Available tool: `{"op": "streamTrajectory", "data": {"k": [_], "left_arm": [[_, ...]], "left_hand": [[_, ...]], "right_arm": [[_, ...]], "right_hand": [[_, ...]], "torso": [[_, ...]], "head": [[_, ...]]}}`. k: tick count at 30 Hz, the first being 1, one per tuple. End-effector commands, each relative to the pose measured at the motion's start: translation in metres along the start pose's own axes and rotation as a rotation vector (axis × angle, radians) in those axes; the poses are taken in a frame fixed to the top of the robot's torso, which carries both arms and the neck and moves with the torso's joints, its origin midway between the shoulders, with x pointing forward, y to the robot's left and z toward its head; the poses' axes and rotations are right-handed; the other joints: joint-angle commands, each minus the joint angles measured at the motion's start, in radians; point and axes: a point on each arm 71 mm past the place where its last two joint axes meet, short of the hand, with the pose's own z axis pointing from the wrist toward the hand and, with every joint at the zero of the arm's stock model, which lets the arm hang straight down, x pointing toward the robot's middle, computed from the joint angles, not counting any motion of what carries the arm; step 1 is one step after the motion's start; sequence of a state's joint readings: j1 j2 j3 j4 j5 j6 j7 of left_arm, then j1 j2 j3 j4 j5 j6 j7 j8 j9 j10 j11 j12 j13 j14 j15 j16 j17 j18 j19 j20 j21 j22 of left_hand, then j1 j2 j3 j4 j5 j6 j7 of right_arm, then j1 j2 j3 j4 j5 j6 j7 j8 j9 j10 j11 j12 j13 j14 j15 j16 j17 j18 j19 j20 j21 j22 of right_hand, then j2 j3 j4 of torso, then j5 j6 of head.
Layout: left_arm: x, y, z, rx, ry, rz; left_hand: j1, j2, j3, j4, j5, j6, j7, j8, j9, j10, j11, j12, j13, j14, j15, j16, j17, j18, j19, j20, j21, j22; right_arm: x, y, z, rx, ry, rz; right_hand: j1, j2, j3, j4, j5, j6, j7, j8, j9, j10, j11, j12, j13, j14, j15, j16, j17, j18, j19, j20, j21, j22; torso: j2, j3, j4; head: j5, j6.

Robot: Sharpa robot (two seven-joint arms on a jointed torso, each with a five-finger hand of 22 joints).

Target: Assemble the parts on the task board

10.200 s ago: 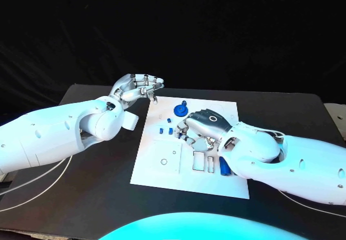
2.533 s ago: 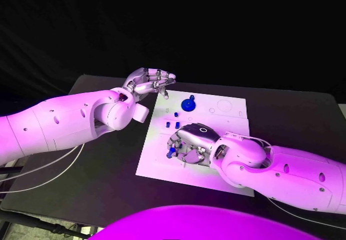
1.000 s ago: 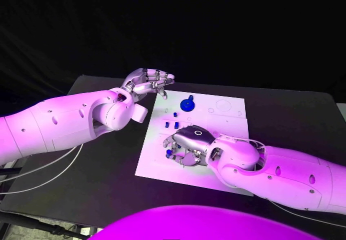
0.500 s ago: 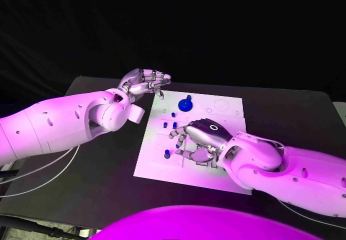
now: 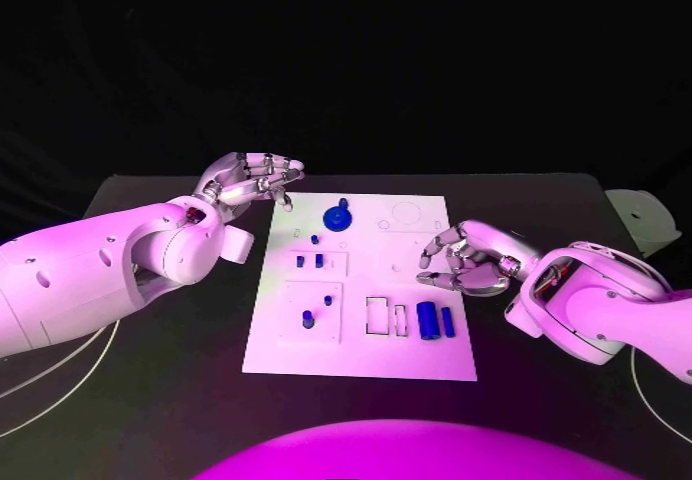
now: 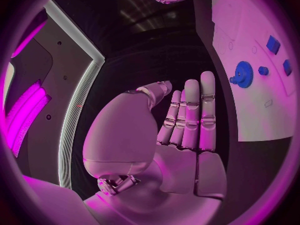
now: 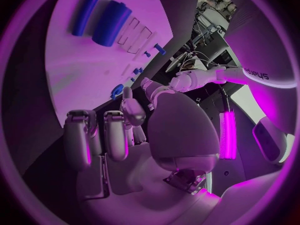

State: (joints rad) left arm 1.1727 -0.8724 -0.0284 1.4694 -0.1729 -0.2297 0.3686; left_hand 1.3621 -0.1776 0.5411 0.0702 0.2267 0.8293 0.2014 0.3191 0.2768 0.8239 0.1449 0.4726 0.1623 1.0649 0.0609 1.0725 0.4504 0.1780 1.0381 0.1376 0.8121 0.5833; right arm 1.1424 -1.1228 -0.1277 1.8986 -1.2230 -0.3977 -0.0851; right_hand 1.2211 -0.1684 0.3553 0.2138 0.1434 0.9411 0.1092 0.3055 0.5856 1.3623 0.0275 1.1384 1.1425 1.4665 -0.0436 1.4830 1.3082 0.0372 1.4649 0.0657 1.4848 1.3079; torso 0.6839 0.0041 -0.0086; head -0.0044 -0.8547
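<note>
- Task board: white plate lying flat on the black surface, between the two hands; its near-right edge lies just beside the right hand's fingers.
- Left hand: raised over the surface just off the board's far-left corner, fingers stretched out side by side, nothing in them.
- Right hand: beside the board's right edge, fingers bent and apart, holding nothing.
- Blue gear: on the board's far part, just beside the left hand's fingers.
- Two blue cylinders: lying side by side on the board, near the right hand's fingers.
- Small blue parts: mid-board, between both hands.
</note>
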Motion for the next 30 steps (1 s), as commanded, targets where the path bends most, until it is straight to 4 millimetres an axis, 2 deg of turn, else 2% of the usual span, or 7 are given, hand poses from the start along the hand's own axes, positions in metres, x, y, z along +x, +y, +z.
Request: {"op": "streamTrajectory", "data": {"k": [1,5,8,10,21,24,30], "left_arm": [[0.002,-0.001,0.000,0.009,0.012,-0.008],[0.001,-0.001,-0.001,0.010,0.011,-0.007],[0.002,-0.001,-0.001,0.009,0.011,-0.008],[0.002,-0.001,-0.001,0.009,0.012,-0.008],[0.003,-0.001,-0.002,0.008,0.014,-0.009],[0.003,-0.001,-0.002,0.008,0.014,-0.009],[0.003,-0.001,-0.002,0.008,0.015,-0.009]], "left_hand": [[0.009,0.002,-0.003,-0.006,0.006,-0.003,0.002,0.006,0.001,-0.008,-0.001,0.006,-0.001,-0.008,-0.002,-0.002,-0.001,0.007,0.002,0.004,-0.005,-0.001],[0.009,0.002,-0.003,-0.006,0.006,-0.003,0.002,0.006,0.001,-0.008,-0.001,0.006,-0.001,-0.008,-0.002,-0.002,-0.001,0.007,0.002,0.004,-0.005,-0.001],[0.009,0.002,-0.003,-0.006,0.006,-0.003,0.002,0.006,0.001,-0.008,-0.001,0.006,-0.001,-0.008,-0.002,-0.002,-0.001,0.007,0.002,0.004,-0.005,-0.001],[0.009,0.002,-0.003,-0.006,0.006,-0.003,0.002,0.006,0.001,-0.008,-0.001,0.006,-0.001,-0.008,-0.002,-0.002,-0.001,0.007,0.002,0.004,-0.005,-0.001],[0.008,0.002,-0.003,-0.006,0.006,-0.003,0.002,0.007,0.001,-0.008,-0.001,0.007,-0.001,-0.009,-0.002,-0.002,-0.001,0.007,0.002,0.004,-0.004,-0.001],[0.008,0.002,-0.003,-0.006,0.006,-0.003,0.002,0.007,0.001,-0.008,-0.001,0.007,-0.001,-0.009,-0.002,-0.002,-0.001,0.007,0.002,0.004,-0.004,-0.001],[0.008,0.002,-0.003,-0.006,0.006,-0.003,0.002,0.007,0.001,-0.008,-0.001,0.007,-0.001,-0.009,-0.002,-0.002,-0.001,0.007,0.002,0.004,-0.004,-0.001]], "right_arm": [[0.007,-0.010,-0.013,0.119,0.056,0.051],[0.011,-0.017,-0.024,0.187,0.058,0.001],[0.019,-0.019,-0.030,0.225,0.062,-0.040],[0.022,-0.018,-0.031,0.234,0.061,-0.059],[0.039,-0.015,-0.029,0.265,0.074,-0.127],[0.043,-0.014,-0.027,0.263,0.080,-0.134],[0.051,-0.012,-0.021,0.261,0.097,-0.149]], "right_hand": [[-0.017,0.000,-0.012,0.024,-0.003,-0.019,0.004,0.003,0.008,0.012,0.004,0.064,0.067,0.072,0.005,0.008,0.082,-0.021,0.077,0.002,0.011,0.242],[-0.026,0.001,-0.024,0.042,-0.005,-0.027,0.006,0.001,0.010,0.014,0.007,0.082,0.088,0.073,0.008,0.013,0.091,-0.023,0.081,0.004,0.021,0.245],[-0.032,-0.008,-0.045,0.059,0.009,-0.024,0.005,0.006,0.015,0.017,0.005,0.095,0.105,0.074,0.008,0.017,0.098,-0.026,0.085,0.004,0.032,0.248],[-0.045,-0.012,-0.066,0.073,0.033,-0.022,0.003,0.009,0.018,0.020,0.005,0.105,0.116,0.075,0.007,0.021,0.105,-0.027,0.088,0.004,0.040,0.250],[-0.070,-0.013,-0.099,0.078,0.034,-0.018,0.000,0.013,0.022,0.023,0.003,0.113,0.128,0.076,0.005,0.024,0.111,-0.030,0.092,0.003,0.051,0.253],[-0.072,-0.013,-0.102,0.078,0.035,-0.018,0.000,0.013,0.023,0.024,0.003,0.115,0.130,0.076,0.005,0.025,0.112,-0.030,0.092,0.003,0.051,0.253],[-0.078,-0.012,-0.109,0.078,0.035,-0.018,0.000,0.014,0.023,0.026,0.002,0.118,0.134,0.076,0.005,0.026,0.113,-0.031,0.094,0.003,0.056,0.254]], "torso": [[-0.006,-0.0012,-0.0120],[-0.009,-0.0020,-0.0192],[-0.013,-0.0031,-0.0244],[-0.013,-0.0034,-0.0249],[-0.014,-0.0059,-0.0234],[-0.012,-0.0041,-0.0248],[-0.013,-0.0038,-0.0231]], "head": [[-0.019,0.002],[-0.026,0.003],[-0.028,-0.001],[-0.029,-0.003],[-0.037,-0.008],[-0.036,-0.010],[-0.036,-0.012]]}}
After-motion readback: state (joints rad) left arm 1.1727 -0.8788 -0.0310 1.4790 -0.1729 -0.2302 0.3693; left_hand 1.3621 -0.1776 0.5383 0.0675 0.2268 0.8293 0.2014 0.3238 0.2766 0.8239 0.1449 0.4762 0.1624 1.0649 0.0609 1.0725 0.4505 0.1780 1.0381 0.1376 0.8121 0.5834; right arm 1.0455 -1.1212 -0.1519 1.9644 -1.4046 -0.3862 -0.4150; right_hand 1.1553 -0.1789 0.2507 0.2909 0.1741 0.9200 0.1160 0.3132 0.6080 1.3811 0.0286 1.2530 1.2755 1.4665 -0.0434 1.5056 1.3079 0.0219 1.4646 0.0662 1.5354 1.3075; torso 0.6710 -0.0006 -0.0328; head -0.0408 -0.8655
